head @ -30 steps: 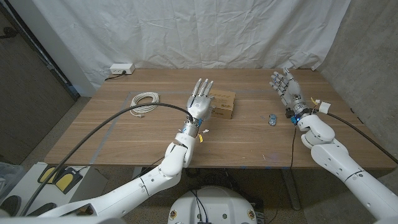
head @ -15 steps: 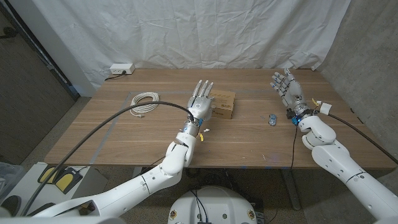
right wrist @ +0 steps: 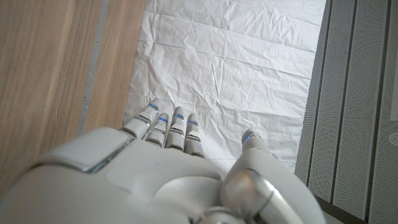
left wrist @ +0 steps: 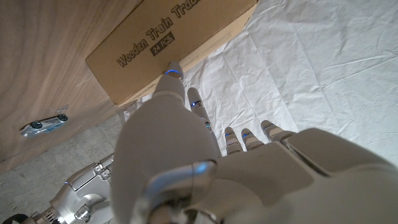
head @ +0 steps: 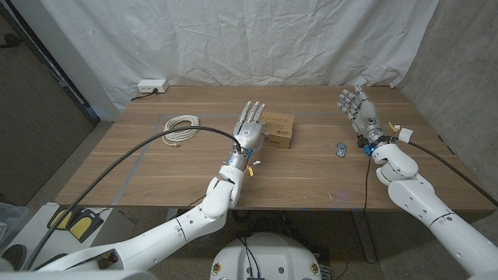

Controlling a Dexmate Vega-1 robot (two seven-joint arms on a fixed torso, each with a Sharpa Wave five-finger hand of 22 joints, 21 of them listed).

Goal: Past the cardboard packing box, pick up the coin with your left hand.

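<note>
Wooden table (head: 156, 171): left hand (head: 249, 128), fingers spread, empty, beside cardboard box (head: 278, 129); right hand (head: 356, 110) seemingly likewise.

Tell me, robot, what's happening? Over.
Left hand open, beside cardboard box. Right hand open, idle. Coin not visible.

Item count on the counter (head: 156, 167):

- One cardboard box (head: 277, 129) — printed lettering on its side, near the counter's middle.
- One coiled white cable (head: 180, 127) — toward the left edge.
- One small toy car (head: 341, 148) — toward the right edge.
- One white power strip (head: 152, 85) — at the far left corner.
- Two robot hands — the left robot hand (head: 249, 128), the right robot hand (head: 358, 110).
</note>
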